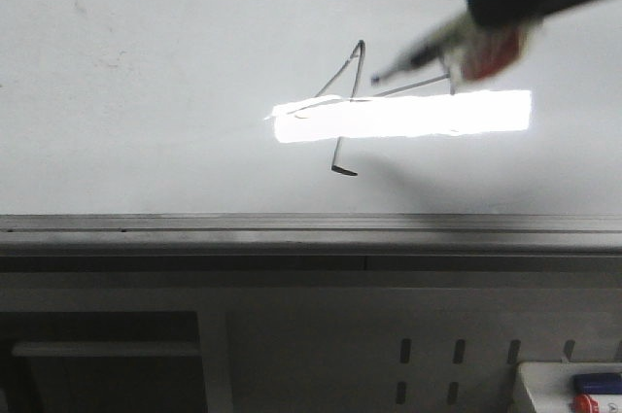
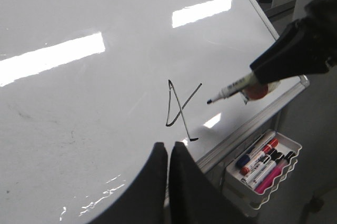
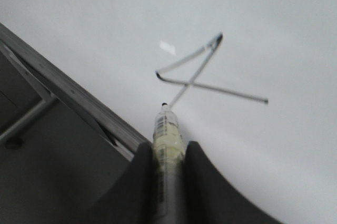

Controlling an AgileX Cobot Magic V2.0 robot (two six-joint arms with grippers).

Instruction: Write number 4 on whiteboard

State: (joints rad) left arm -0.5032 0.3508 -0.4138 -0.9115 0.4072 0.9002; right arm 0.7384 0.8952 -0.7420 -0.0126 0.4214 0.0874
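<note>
The whiteboard (image 1: 146, 92) is a large pale glossy board with a grey rail along its front edge. The number 4 (image 1: 348, 78) is drawn on it in thin dark slanted strokes, partly crossed by a bright light glare. It also shows in the left wrist view (image 2: 179, 108) and the right wrist view (image 3: 197, 74). My right gripper (image 3: 168, 147) is shut on a marker (image 3: 167, 129), whose dark tip hangs just off the board near the 4's foot. In the front view the marker (image 1: 428, 49) comes in from the upper right. My left gripper (image 2: 168, 147) is shut and empty over the board's near edge.
A white tray (image 2: 279, 174) with several capped markers hangs below the board's rail, also at the front view's lower right corner (image 1: 544, 384). A grey rail (image 1: 311, 233) and a perforated frame lie below the board.
</note>
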